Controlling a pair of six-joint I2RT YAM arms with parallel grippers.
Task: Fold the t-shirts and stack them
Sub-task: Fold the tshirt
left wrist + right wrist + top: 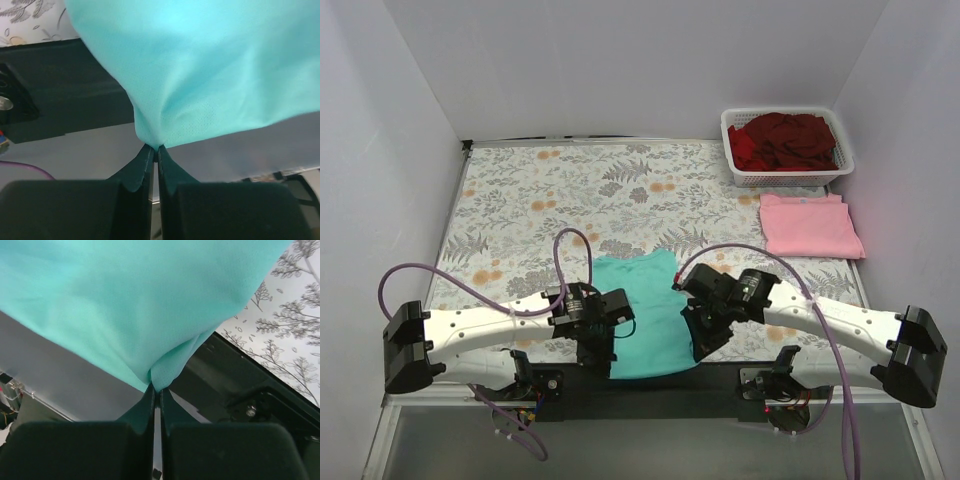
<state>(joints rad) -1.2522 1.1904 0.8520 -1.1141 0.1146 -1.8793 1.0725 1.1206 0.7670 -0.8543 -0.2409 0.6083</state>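
Pinching the near hem of the teal-green t-shirt (645,310), both grippers work at the bottom centre of the top view. The left gripper (154,147) has its fingers closed to a sliver on a gathered bit of cloth at the hem's left end, and the right gripper (156,390) is clamped the same way at the right end. In the wrist views the cloth bunches into a soft cone at each pinch and drapes away, so the shirt looks light, limp and a little stretchy. It will likely sag between the two holds. Corners and hem edges are the sensible places to take it, with both arms moving together to keep the edge taut. The rest of the shirt lies on the floral table cover (550,190), lower middle of the frame. Further up at right, the light pink t-shirt (810,225) lies folded flat, just below the white basket (785,181) in the upper right, which holds the dark red t-shirts (782,140) in a crumpled heap.
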